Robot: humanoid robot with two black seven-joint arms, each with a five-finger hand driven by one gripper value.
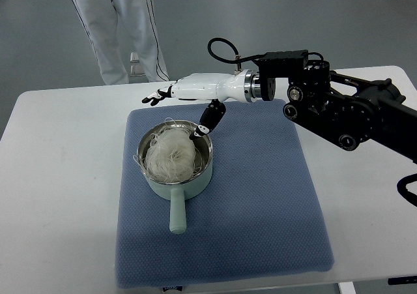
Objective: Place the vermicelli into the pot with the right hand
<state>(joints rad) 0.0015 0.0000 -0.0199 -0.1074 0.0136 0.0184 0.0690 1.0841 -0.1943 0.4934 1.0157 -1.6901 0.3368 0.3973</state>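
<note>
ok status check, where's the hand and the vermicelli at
Right hand open, holding nothing, above the pot's far rim. Vermicelli sits in the pot on the blue mat. Left hand out of view. Nothing in the way.

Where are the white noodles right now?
The vermicelli sits bundled inside the pale green pot on the blue mat, left of centre in the top view, just below the right hand.

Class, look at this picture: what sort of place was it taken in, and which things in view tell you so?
Probably a robotics lab or test room rather than a kitchen. A plain white table on a bare grey floor carries only a blue mat, with a pot of vermicelli. The right hand reaches over it, and a person stands by.
</note>
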